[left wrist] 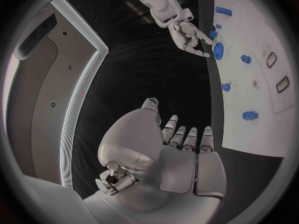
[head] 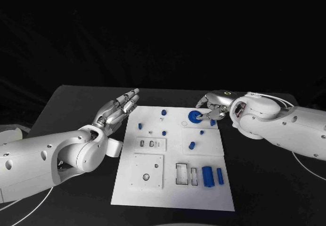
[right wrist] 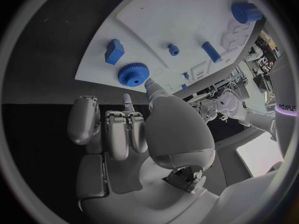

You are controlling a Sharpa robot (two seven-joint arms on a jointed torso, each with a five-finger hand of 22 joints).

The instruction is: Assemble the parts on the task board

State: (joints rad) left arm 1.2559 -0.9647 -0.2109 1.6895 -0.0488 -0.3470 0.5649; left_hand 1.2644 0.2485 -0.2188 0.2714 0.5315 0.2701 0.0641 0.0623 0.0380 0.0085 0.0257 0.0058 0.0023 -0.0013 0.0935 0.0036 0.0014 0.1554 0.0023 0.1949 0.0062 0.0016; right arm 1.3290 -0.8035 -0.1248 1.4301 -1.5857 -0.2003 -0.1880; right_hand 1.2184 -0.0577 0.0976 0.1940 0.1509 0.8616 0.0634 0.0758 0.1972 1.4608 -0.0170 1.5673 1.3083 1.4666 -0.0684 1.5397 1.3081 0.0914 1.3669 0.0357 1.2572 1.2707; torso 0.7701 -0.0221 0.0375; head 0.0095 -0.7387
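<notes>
Right robot hand (head: 216, 107) touches blue gear (head: 195, 116).

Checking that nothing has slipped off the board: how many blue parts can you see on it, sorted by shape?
Gear: 1
Long bars: 2
Small pegs and blocks: 6
Total: 9 blue parts on the task board
</notes>
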